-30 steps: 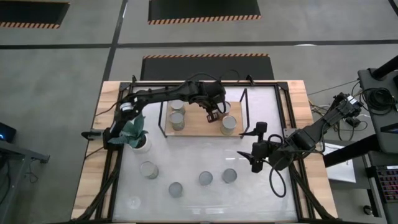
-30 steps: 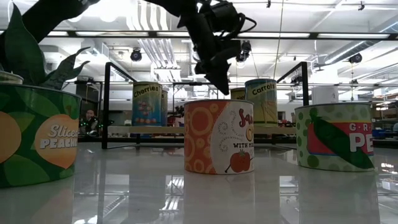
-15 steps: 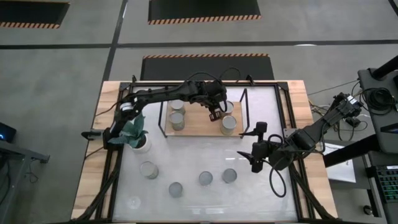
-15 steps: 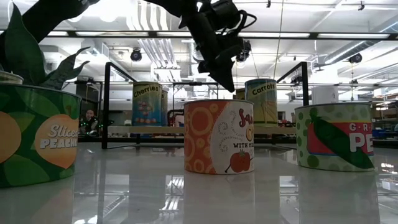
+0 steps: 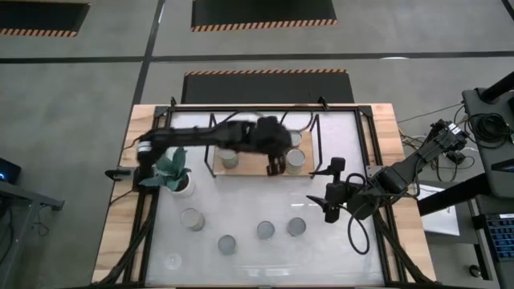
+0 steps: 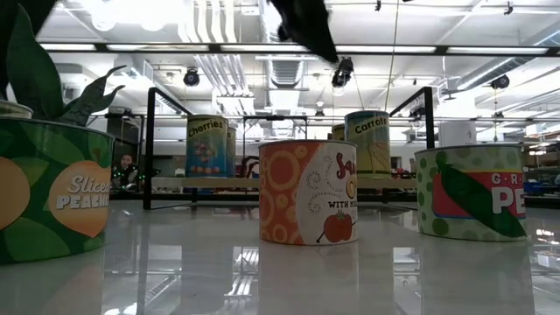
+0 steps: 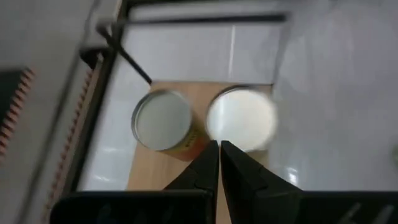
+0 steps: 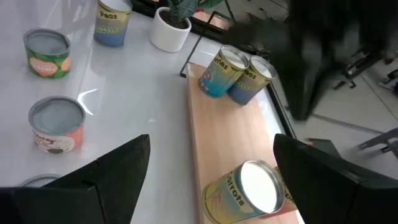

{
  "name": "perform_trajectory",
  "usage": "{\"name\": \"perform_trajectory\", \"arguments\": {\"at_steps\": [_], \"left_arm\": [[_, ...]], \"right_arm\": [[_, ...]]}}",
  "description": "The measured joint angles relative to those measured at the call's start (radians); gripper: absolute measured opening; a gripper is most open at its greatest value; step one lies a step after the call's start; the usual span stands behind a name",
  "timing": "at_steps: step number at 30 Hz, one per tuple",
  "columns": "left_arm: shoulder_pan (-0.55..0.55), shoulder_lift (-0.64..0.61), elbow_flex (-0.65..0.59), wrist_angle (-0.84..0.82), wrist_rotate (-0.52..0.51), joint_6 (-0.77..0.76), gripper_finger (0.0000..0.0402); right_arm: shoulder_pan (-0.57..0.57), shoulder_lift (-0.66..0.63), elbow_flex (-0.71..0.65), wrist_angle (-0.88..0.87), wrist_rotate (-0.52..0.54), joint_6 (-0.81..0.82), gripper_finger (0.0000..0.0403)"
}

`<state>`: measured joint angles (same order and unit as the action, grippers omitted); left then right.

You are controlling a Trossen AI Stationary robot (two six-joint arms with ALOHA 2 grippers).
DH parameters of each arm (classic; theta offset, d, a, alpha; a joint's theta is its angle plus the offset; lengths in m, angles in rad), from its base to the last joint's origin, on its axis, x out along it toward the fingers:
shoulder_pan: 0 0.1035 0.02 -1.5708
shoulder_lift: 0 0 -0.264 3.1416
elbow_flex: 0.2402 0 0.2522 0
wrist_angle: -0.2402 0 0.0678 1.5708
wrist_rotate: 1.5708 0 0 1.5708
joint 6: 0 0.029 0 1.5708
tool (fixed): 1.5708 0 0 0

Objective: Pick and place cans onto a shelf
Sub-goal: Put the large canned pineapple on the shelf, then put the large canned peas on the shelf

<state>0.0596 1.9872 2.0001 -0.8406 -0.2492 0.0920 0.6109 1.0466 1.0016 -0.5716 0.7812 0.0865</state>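
Note:
The shelf (image 5: 259,167), a light-wood board in a thin black frame, stands at the table's far middle. Cans stand on the board: two at its left (image 5: 229,157), two at its right (image 5: 295,159) (image 7: 241,118) (image 7: 161,119). Several more cans stand on the white table nearer the front (image 5: 192,218) (image 5: 266,230) (image 5: 296,226). My left gripper (image 5: 275,166) (image 7: 219,155) hangs shut and empty over the board's near edge, just beside the right-hand cans. My right gripper (image 5: 313,186) (image 8: 208,186) waits open to the right of the shelf, holding nothing.
A white pot with a teal plant (image 5: 173,175) stands left of the shelf. The shelf's black uprights (image 5: 315,136) rise around the board. In the low view a peaches can (image 6: 52,192), a sauce can (image 6: 306,192) and a green can (image 6: 486,192) stand near the front.
My left gripper has risen from just above the shelf's board and swung toward the table's near edge, staying shut and empty; most of this came in the last half second. The cans have stayed in place.

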Motion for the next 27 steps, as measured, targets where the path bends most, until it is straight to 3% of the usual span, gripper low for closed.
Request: {"name": "perform_trajectory", "arguments": {"at_steps": [4, 12, 15, 22, 27], "left_arm": [[-0.121, -0.136, -0.115, 0.071, -0.065, 0.004, 0.0], [-0.36, -0.424, -0.518, 0.434, -0.171, -0.003, 0.0], [-0.426, -0.511, -0.634, 0.523, -0.266, -0.001, 0.0], [-0.536, -0.682, -0.83, 0.58, -0.499, -0.047, 0.0], [-0.578, -0.77, -0.924, 0.553, -0.493, -0.177, 0.0]], "right_arm": [[0.0, 0.0, -0.001, 0.001, -0.003, 0.031, 0.0327], [0.0, 0.019, -0.001, 0.092, -0.008, 0.063, 0.0327], [0.0, 0.05, 0.006, 0.128, -0.108, 0.083, 0.0327], [0.0, 0.183, 0.105, 0.134, -0.262, 0.203, 0.0327], [0.0, 0.306, 0.227, 0.072, -0.329, 0.184, 0.0327]]}}
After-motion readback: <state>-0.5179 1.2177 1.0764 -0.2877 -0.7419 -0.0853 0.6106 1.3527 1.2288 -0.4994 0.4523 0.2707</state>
